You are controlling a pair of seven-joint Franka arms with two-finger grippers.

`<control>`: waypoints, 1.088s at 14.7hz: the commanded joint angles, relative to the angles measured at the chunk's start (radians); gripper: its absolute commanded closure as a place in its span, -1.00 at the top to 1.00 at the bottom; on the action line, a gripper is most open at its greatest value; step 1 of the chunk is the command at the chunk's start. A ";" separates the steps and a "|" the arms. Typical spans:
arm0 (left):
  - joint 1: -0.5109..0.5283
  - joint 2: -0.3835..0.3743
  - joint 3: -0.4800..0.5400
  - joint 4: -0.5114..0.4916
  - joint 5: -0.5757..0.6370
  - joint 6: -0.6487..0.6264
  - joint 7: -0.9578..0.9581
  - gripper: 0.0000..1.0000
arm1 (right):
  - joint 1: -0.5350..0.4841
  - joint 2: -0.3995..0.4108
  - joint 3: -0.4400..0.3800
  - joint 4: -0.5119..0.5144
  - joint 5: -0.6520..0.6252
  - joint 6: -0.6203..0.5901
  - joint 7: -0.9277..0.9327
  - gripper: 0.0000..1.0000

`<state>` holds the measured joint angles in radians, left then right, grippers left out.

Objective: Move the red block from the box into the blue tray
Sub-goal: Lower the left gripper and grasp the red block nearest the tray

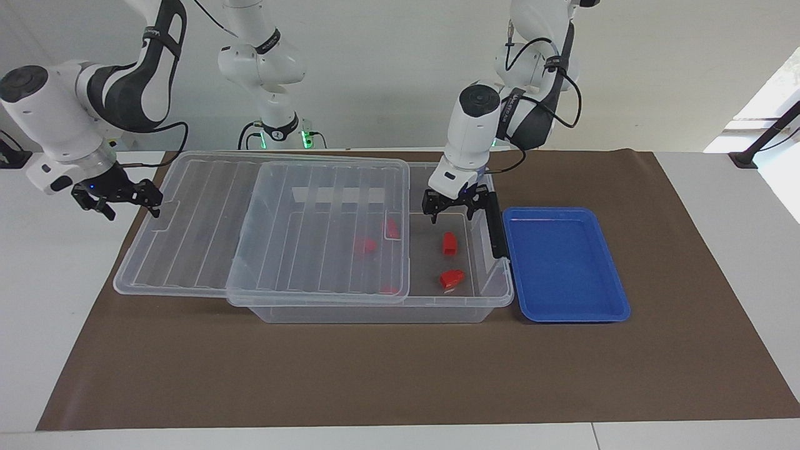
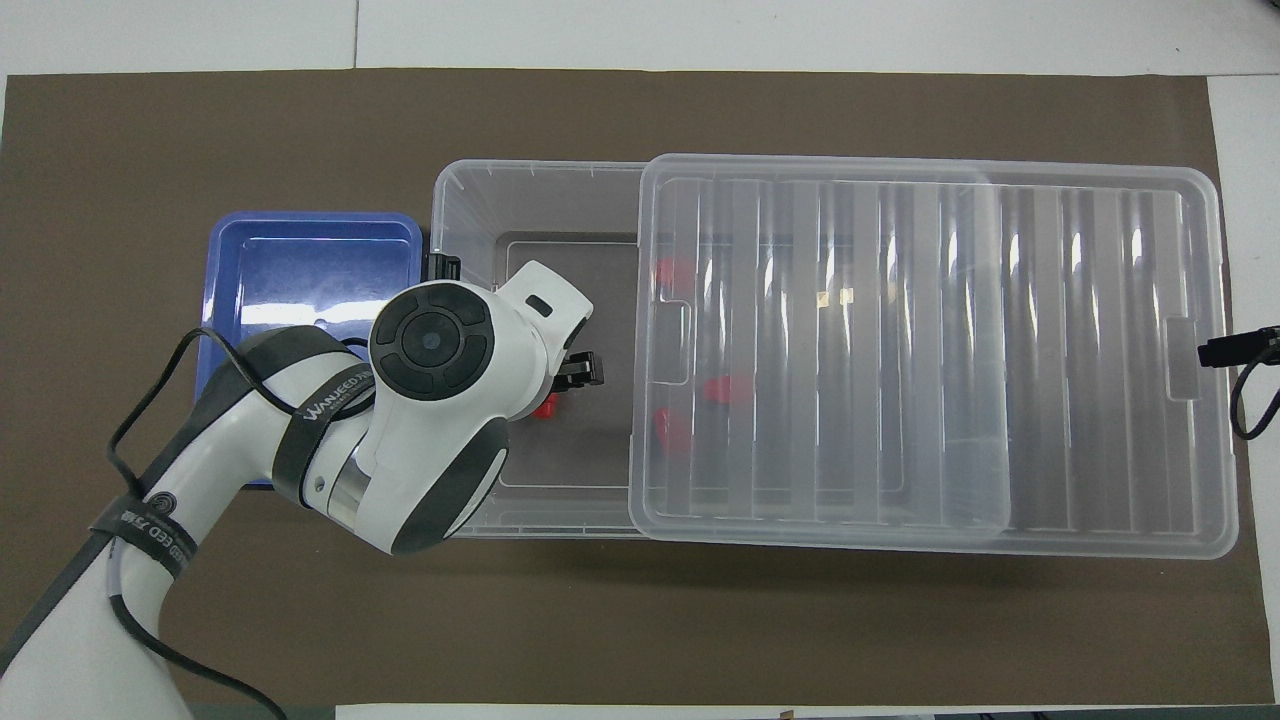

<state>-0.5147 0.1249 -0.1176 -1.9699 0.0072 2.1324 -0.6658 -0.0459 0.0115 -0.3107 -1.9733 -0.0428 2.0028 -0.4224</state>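
Note:
The clear box (image 1: pixel 375 310) stands on the brown mat with its ribbed lid (image 1: pixel 319 231) slid toward the right arm's end, so the end beside the blue tray (image 1: pixel 565 315) is uncovered. Two red blocks (image 1: pixel 449 244) (image 1: pixel 452 279) lie in the uncovered part. More red blocks (image 1: pixel 365 245) show through the lid. My left gripper (image 1: pixel 451 215) is open and empty over the uncovered part, above the red block nearer to the robots and not touching it. My right gripper (image 1: pixel 115 199) is open and empty, waiting in the air beside the lid's outer end.
The blue tray (image 2: pixel 300 260) is empty and sits against the box's end with the black handle clip (image 1: pixel 497 225). The lid (image 2: pixel 930 340) overhangs the box toward the right arm's end. The left arm hides part of the box's open end from overhead.

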 commanded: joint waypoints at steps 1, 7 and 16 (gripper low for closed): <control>-0.018 0.019 0.013 -0.032 0.025 0.056 -0.020 0.87 | -0.008 -0.011 -0.004 -0.016 -0.023 0.021 -0.029 1.00; -0.024 0.073 0.013 -0.066 0.042 0.133 -0.020 0.81 | -0.003 -0.007 -0.002 0.011 -0.023 -0.013 -0.018 1.00; -0.039 0.128 0.015 -0.112 0.102 0.209 -0.018 0.22 | 0.024 0.065 0.056 0.236 -0.020 -0.212 0.071 1.00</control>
<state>-0.5319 0.2385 -0.1179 -2.0671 0.0746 2.3160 -0.6662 -0.0303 0.0351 -0.2795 -1.8351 -0.0460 1.8647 -0.3992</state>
